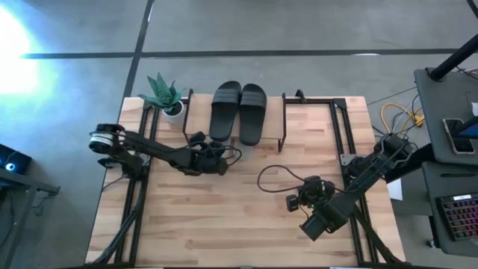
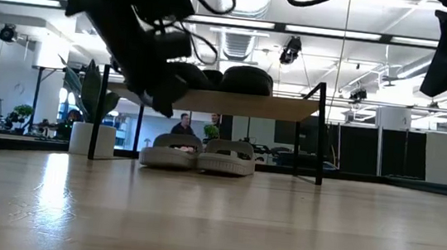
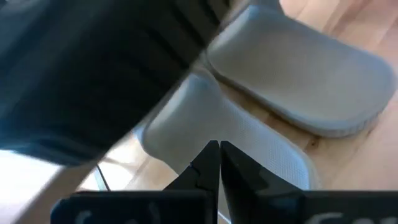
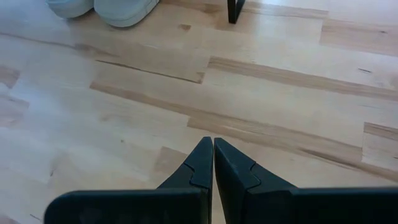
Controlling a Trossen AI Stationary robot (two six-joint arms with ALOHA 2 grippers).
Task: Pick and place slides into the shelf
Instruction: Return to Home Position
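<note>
The shelf [image 1: 273, 119] stands at the table's far edge. The black pair [image 1: 239, 112] lies on its top board [image 2: 242, 104]. The grey pair [image 2: 198, 154] rests sole-down on the table under that board; it also shows in the left wrist view as grey slides [image 3: 298, 81] and at the right wrist view's edge [image 4: 118, 9]. My left gripper [image 1: 218, 164] hangs shut in front of the shelf at about board height [image 2: 163, 106], touching nothing. Its fingertips [image 3: 219, 149] point at the grey pair. My right gripper [image 1: 293, 202] is shut above bare table [image 4: 212, 146], toward the near right.
A potted plant [image 1: 166, 97] stands left of the shelf. A black cable loop [image 1: 272, 179] hangs above the table from my right arm. Black metal rails [image 1: 340, 127] run along both table sides. People [image 2: 183, 125] are in the room beyond.
</note>
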